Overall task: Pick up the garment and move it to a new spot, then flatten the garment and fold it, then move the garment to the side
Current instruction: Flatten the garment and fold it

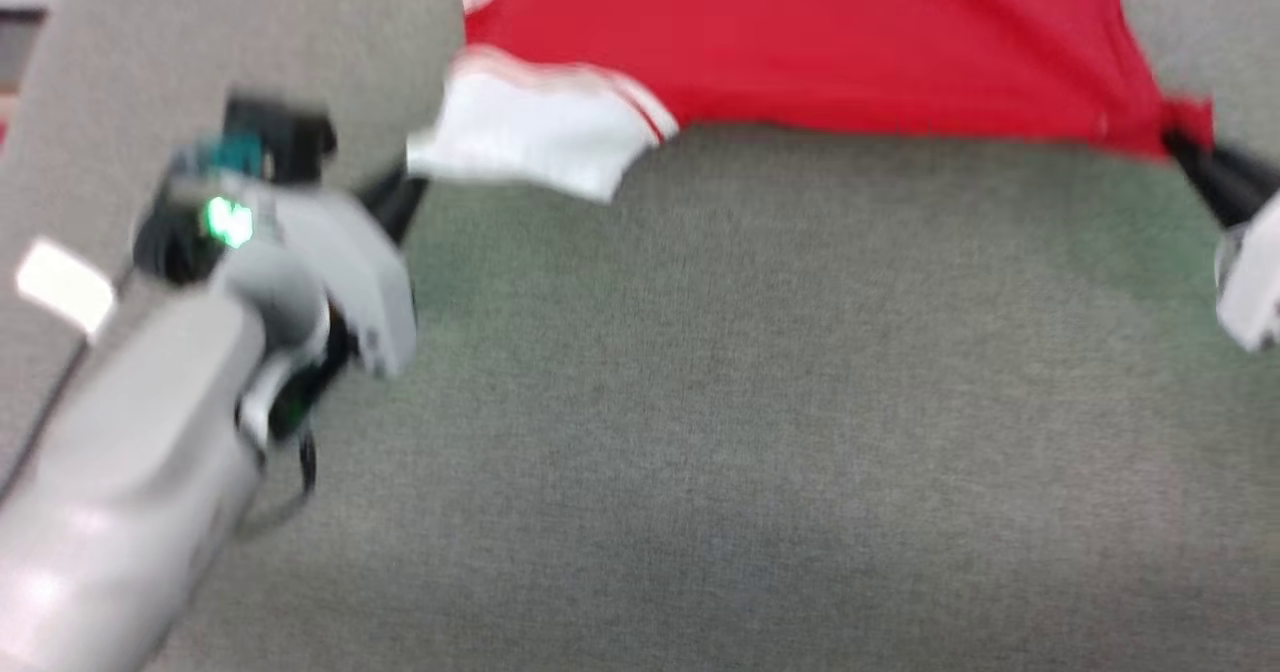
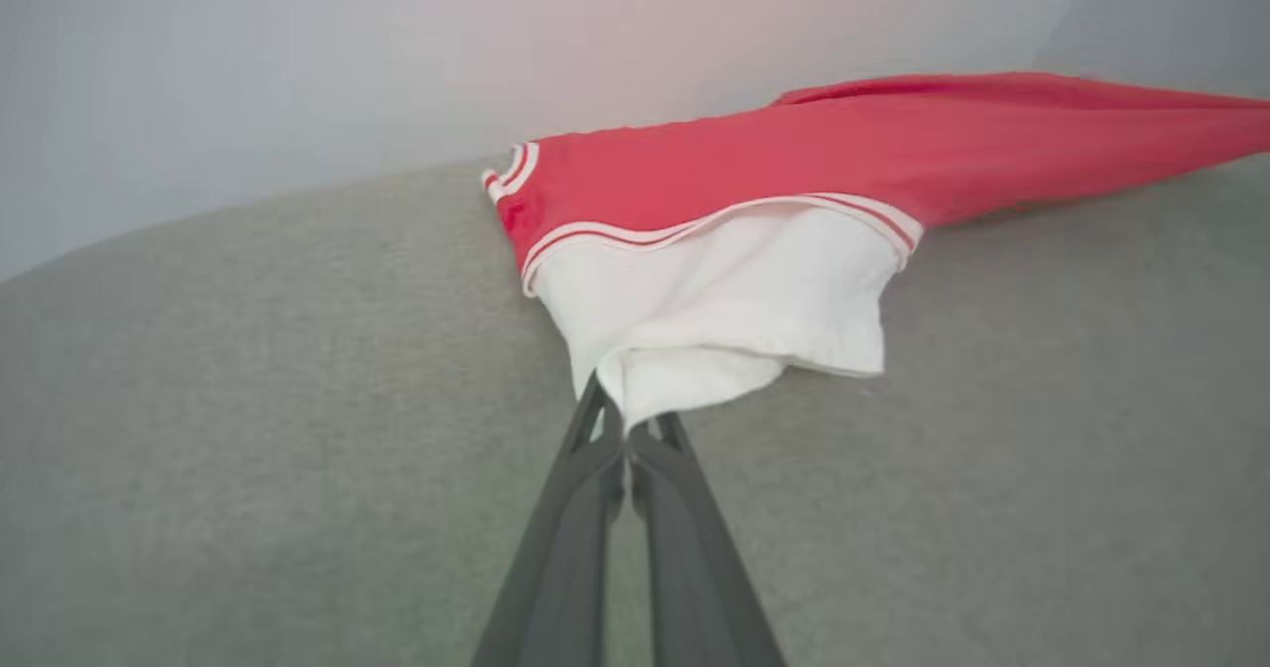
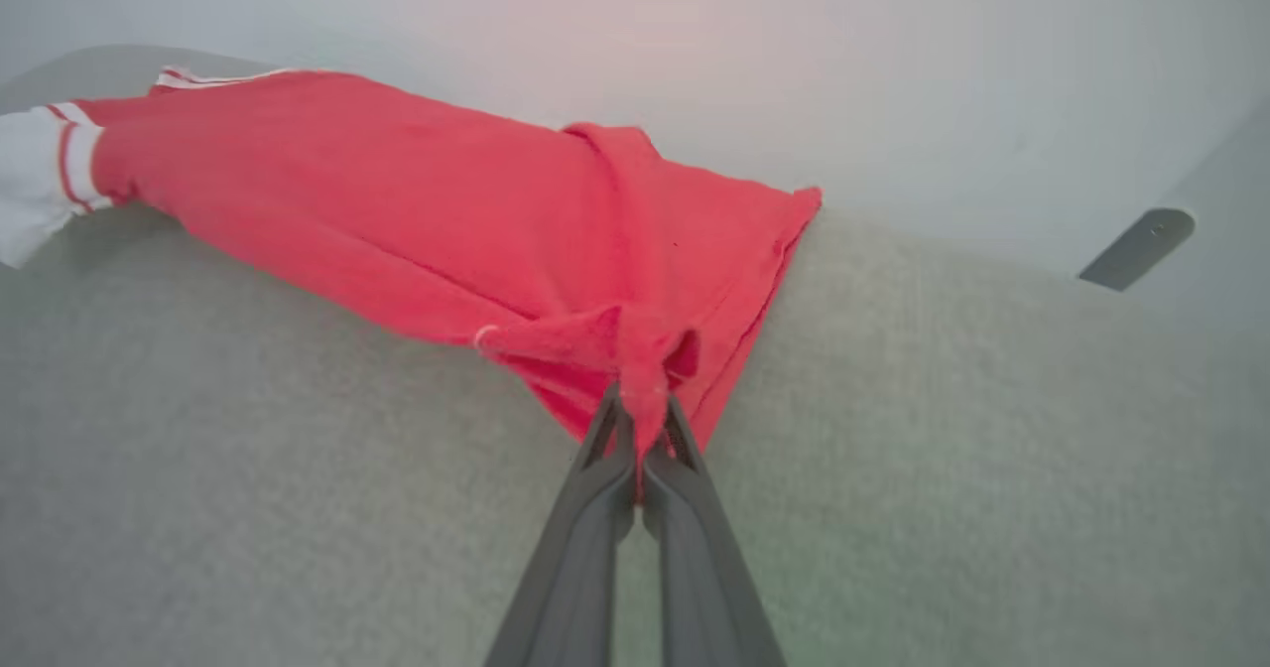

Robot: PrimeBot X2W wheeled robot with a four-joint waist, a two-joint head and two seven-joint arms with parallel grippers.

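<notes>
We have the red jersey T-shirt with white short sleeves (image 1: 850, 42) strung between both arms. It sits toward twelve o'clock in the head view, low over the grey fabric-covered surface (image 1: 700, 402), its far part seemingly resting on it.

The left gripper (image 2: 625, 429), at about nine o'clock in the head view, has its dark fingers pressed together on the cuff of one white sleeve (image 2: 714, 290). The right gripper (image 3: 640, 429), at about three o'clock, is likewise clamped tight, on a bunched corner of the red hem.

We judge this to be the carry or spread before flattening. To do it well, we should hold the pull even between the two arms, lower both ends together, and let go only once the cloth lies down, so no fold is trapped underneath.

The body is taut along its near edge, with creases fanning from the right grip. White-and-red striped trim (image 2: 695, 225) marks the sleeve seam and neck. We see no lettering from here, and the head view is blurred.
</notes>
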